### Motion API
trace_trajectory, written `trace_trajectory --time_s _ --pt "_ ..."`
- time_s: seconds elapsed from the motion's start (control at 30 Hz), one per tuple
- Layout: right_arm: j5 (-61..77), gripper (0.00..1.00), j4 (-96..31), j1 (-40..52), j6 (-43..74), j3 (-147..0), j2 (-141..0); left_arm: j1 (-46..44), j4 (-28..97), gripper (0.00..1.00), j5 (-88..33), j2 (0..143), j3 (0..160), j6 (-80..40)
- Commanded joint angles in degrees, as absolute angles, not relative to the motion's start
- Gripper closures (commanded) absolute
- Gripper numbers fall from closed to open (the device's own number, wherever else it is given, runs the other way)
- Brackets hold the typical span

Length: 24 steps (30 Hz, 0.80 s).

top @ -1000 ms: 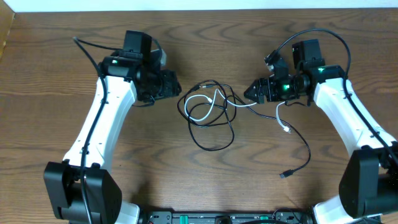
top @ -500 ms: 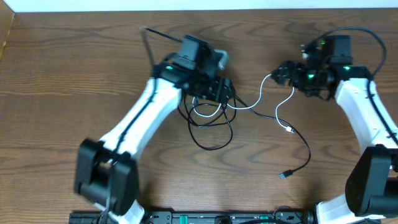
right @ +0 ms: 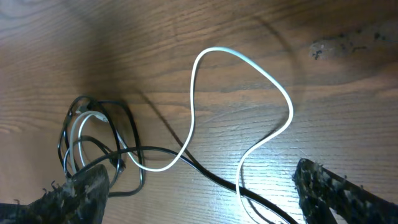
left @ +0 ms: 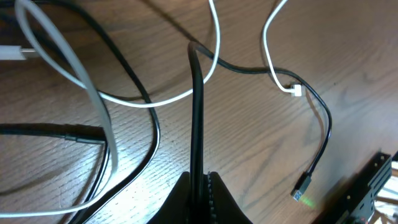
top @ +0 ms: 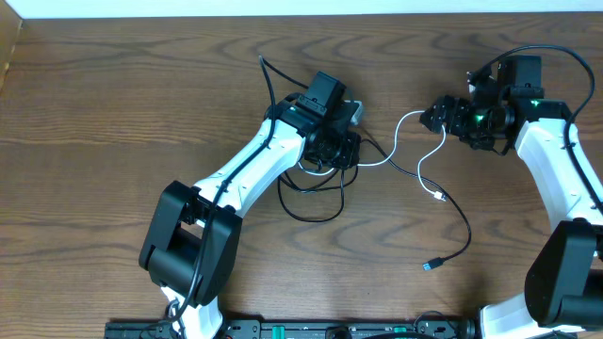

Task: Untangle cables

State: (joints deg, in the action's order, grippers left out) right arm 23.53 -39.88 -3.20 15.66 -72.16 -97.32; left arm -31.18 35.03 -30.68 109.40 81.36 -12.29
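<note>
The black cable (top: 461, 220) and the white cable (top: 407, 118) lie tangled at the table's middle, around (top: 316, 184). My left gripper (top: 341, 153) hovers over that tangle. In the left wrist view this gripper (left: 200, 185) is shut on a strand of the black cable (left: 197, 112), which rises straight out of the jaws. The white cable (right: 244, 60) loops away to the right and ends in a plug (top: 438, 198). My right gripper (top: 437, 115) stands open just right of that loop. Its fingers (right: 84, 190) straddle both cables without touching them, and the black cable (right: 214, 176) runs between them.
The black cable's plug (top: 431, 266) lies near the front right with a green glow beside it (left: 303, 191). Thick arm wires arch over the right arm (top: 542, 52). Bare wooden table (top: 94, 141) spreads to the left. The left arm (top: 236, 184) reaches diagonally across the middle.
My left arm swung right onto the tangle and its gripper shut on the black cable. The right gripper drew back to the right, and the white cable now loops out that way.
</note>
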Motion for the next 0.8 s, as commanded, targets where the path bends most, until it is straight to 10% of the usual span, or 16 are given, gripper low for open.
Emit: trace_trajectory --time_s 0.0,0.47,0.77 --pt "23.7 0.10 -39.9 -2.9 14.7 -71.9 -96.6 -31.0 34.8 0.93 -28.9 109.7 81.9 -14.9" --pt "68.5 0.08 -24.0 -2.9 -0.4 -72.2 -92.2 -21.1 22.6 0.94 -29.1 73.9 84.8 -17.5" --pt "64.6 0.10 -14.5 0.2 6.8 -72.2 -91.5 -21.1 -3.0 0.93 -22.8 68.2 84.8 -24.9"
